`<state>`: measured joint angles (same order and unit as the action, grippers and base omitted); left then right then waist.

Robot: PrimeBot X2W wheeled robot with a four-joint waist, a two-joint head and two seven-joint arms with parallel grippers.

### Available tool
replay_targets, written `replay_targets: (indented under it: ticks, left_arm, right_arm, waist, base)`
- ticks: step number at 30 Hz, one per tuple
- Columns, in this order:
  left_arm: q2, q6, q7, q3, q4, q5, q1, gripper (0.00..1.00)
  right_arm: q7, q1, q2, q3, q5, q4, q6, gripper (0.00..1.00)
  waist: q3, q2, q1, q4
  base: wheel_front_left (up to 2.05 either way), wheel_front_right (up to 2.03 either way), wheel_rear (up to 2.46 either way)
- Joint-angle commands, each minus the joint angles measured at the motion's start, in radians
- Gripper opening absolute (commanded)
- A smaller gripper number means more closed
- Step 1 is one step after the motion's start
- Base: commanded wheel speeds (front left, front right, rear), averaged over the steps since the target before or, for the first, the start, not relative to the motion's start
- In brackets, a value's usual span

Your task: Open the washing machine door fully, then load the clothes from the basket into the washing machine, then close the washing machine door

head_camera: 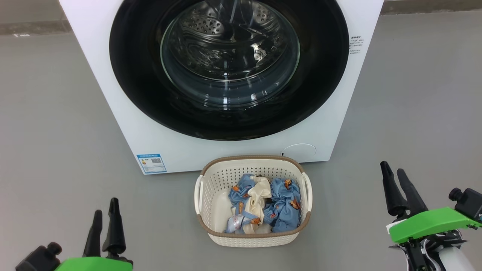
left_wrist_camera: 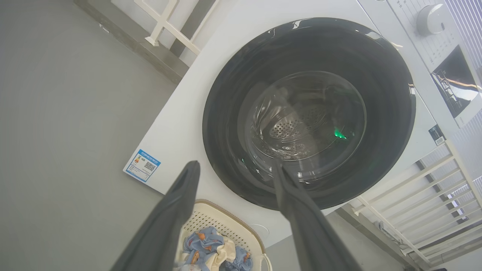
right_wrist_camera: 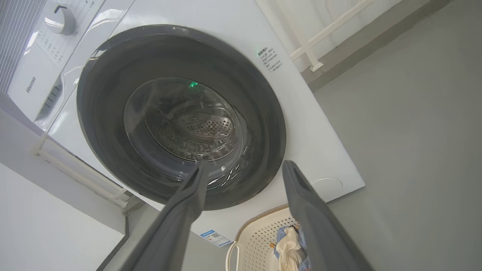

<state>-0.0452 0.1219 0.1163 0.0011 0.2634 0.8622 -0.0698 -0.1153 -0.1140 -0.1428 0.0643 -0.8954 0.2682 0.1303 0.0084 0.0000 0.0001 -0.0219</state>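
Note:
The white washing machine stands in front of me with its door shut; the glossy black rim rings a clear glass bowl, and the steel drum shows through it. On the floor just before it sits the cream basket, holding light blue and cream clothes. My left gripper hovers open at the lower left, well left of the basket. At the right, beyond the basket, my right gripper is open too. In the wrist views the left gripper and right gripper both point at the door, empty.
Grey floor spreads on both sides of the machine. A blue label and a round white cover mark its lower front. The control knob sits on the top panel. White railing runs behind the machine.

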Motion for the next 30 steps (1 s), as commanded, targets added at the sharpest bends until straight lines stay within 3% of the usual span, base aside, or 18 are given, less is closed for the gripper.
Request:
replay_targets:
  ticks: [1,30]
  left_arm:
    - [-0.010,0.000,0.015,0.022,-0.018,-0.039,-0.051,1.00]
    - [-0.005,0.006,0.101,0.016,-0.010,-0.358,-0.080,1.00]
  right_arm:
    - [-0.015,-0.047,-0.009,0.004,0.051,-0.030,0.000,1.00]
    - [-0.101,-0.072,-0.030,0.055,0.352,-0.039,0.000,1.00]
  waist:
    - [0.000,0.0000,0.0000,-0.002]
    - [-0.008,0.0000,-0.0001,-0.003]
  base:
    - [0.00,0.00,0.00]
    - [0.00,0.00,0.00]
